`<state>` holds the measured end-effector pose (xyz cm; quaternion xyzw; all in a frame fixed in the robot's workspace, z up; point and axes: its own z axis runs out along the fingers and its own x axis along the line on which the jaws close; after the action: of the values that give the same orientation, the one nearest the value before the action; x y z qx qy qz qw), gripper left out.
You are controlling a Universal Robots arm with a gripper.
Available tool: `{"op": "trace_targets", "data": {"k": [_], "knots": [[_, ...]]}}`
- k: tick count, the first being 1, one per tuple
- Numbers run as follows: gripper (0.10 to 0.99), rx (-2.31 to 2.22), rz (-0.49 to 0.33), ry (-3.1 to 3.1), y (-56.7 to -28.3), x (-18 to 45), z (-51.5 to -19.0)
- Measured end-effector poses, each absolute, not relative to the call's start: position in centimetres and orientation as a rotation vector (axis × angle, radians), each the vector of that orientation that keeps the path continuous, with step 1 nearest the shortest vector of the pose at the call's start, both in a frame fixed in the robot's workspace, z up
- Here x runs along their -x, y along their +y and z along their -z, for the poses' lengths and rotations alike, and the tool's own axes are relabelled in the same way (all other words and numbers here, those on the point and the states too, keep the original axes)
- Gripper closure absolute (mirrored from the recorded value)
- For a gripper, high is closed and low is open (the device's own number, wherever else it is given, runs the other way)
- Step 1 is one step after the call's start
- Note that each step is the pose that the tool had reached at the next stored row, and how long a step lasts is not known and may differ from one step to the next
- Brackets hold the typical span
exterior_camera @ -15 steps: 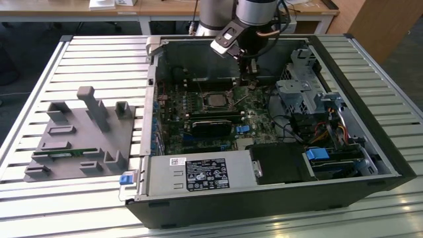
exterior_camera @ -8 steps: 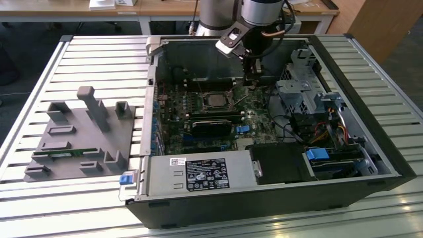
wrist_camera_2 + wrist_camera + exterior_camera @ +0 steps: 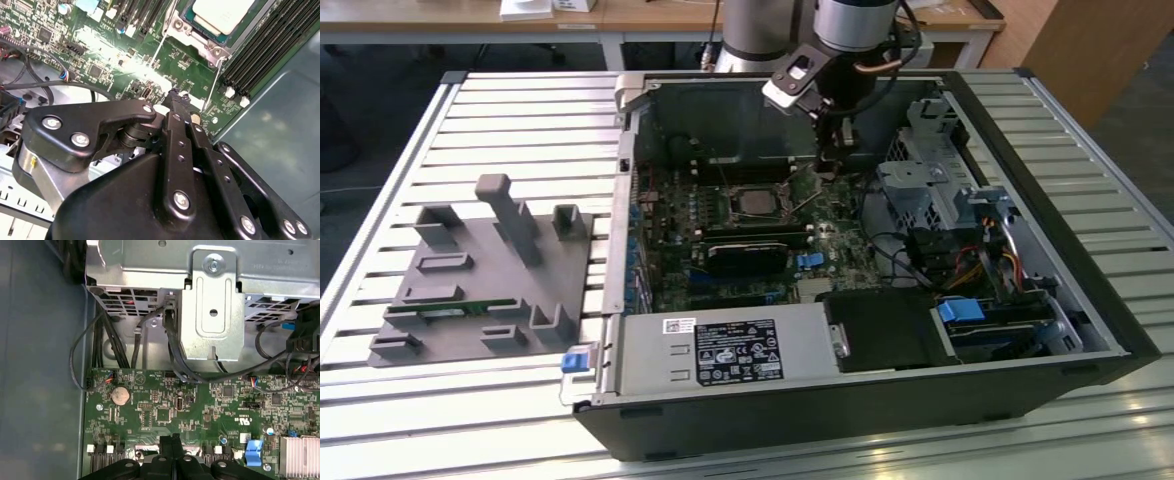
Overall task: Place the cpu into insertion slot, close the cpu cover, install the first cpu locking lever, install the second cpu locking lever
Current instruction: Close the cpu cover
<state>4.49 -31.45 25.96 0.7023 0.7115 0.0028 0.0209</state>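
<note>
The cpu (image 3: 220, 14), with its silver-grey top, lies in the insertion slot (image 3: 758, 203) on the green board inside the open computer case. The cpu cover (image 3: 197, 37), a silvery frame, lies around it. Two thin wire locking levers run away from the socket, one (image 3: 158, 47) on the near side and one (image 3: 212, 87) beside the memory slots. My gripper (image 3: 176, 96) is shut, fingers pressed together with nothing between them. Its tip hovers just off the free end of the second lever. It appears low over the board (image 3: 172, 440) and to the exterior view's right of the socket (image 3: 831, 165).
Black memory slots (image 3: 260, 55) run beside the socket. A metal drive cage (image 3: 212, 305) with black cables (image 3: 170, 350) stands beyond the board's edge. The power supply (image 3: 720, 350) fills the case front. A grey fixture block (image 3: 480, 270) sits on the table at the exterior view's left.
</note>
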Motion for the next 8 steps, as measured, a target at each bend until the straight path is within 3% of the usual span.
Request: {"op": "trace_targets", "data": {"k": [8], "knots": [[0.980, -2.177, -0.007, 2.206, -31.27, -5.22, -25.75]]}}
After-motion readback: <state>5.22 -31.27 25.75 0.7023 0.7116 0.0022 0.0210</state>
